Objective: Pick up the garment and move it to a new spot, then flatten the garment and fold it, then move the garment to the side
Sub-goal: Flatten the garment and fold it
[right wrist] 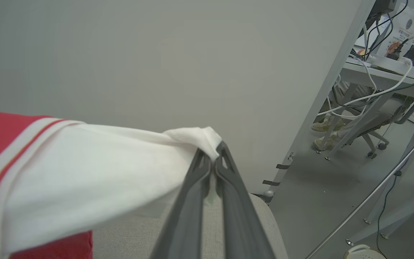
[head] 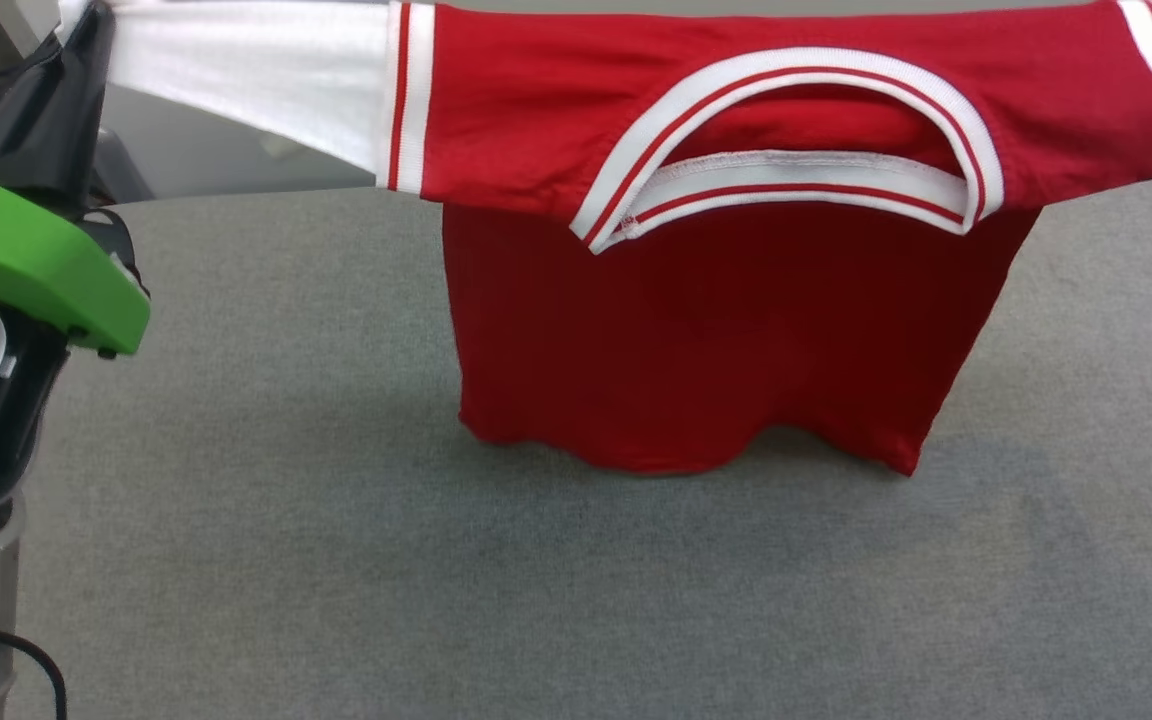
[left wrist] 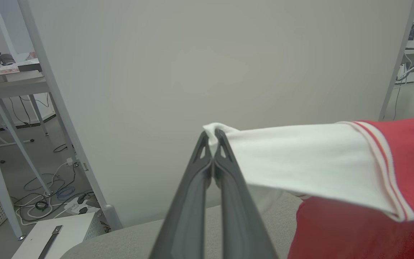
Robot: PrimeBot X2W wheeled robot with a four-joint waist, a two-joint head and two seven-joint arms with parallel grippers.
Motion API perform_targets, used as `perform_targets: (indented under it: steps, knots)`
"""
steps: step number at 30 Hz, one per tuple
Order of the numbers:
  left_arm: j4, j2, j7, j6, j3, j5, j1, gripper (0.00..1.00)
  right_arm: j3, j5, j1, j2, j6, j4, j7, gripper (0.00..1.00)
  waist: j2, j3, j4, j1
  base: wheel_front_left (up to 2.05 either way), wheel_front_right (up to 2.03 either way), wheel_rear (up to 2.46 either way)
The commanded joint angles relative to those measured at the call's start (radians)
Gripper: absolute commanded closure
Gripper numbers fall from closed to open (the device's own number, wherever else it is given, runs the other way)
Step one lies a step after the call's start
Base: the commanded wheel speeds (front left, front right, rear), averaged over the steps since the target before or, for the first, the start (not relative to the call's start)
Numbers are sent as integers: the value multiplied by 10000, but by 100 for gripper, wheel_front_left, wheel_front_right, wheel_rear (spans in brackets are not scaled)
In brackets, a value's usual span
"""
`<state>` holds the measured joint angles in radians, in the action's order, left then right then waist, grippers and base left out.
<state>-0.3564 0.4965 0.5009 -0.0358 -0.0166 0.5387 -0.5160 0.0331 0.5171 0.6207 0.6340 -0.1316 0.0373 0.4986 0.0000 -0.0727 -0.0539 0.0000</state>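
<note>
Your left gripper (left wrist: pixel 212 136) is clamped fully shut on the very tip of the white left sleeve (left wrist: pixel 300 162), with only a small tuft of cloth poking above the fingertips. In the head view that arm sits at the upper left of the frame, and the sleeve runs from it toward the centre.

Across the top of the frame the garment (head: pixel 716 330) hangs stretched between its two sleeves. The collar (head: pixel 786 150) faces you at upper centre. The red body drops straight down, and its hem (head: pixel 686 462) appears to just brush the grey table (head: pixel 286 520).

At the right, your right gripper (right wrist: pixel 214 153) is likewise closed tight on the bunched end of the right sleeve (right wrist: pixel 102 172), which leaves the head view at the upper right corner.

You look to be carrying the shirt to lay it out. To do that well:
- hold both hands level, so the hem meets the table squarely;
- lower while drawing the shirt toward the bottom of the frame, so the body unrolls flat rather than crumpling;
- hold the span taut but do not pull wider, since either thin pinch could slip.
</note>
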Motion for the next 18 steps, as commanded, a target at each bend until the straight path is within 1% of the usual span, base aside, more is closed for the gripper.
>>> perform_targets:
  steps: [1, 4, 9, 14, 18]
  knots:
    - [175, 158, -65, 90, 13, -91, -374, 100, -78, -39, 345, 54, 9, -147, -131, 100, 0, -526, 15, 0, 0, 0, 0]
    - [607, 489, 5, 424, -107, -180, -1155, 100, -337, -127, 1269, 117, 9, -534, -405, 100, 0, -1167, 18, 0, 0, 0, 0]
    - [1333, 788, 150, 836, -248, -113, -2816, 100, -765, -281, 3166, -4, 9, -1352, -862, 100, 0, -2378, 4, 0, 0, 0, 0]
    - [2452, 1119, -55, 1246, -577, -338, -4983, 100, -1215, -590, 5266, -249, 9, -2454, -1455, 100, 0, -3599, 30, 0, 0, 0, 0]
    - [3452, 1184, -451, 1460, -994, -524, -6817, 100, -1376, -805, 6854, -494, 9, -3490, -1939, 100, 0, -4477, 88, 0, 0, 0, 0]
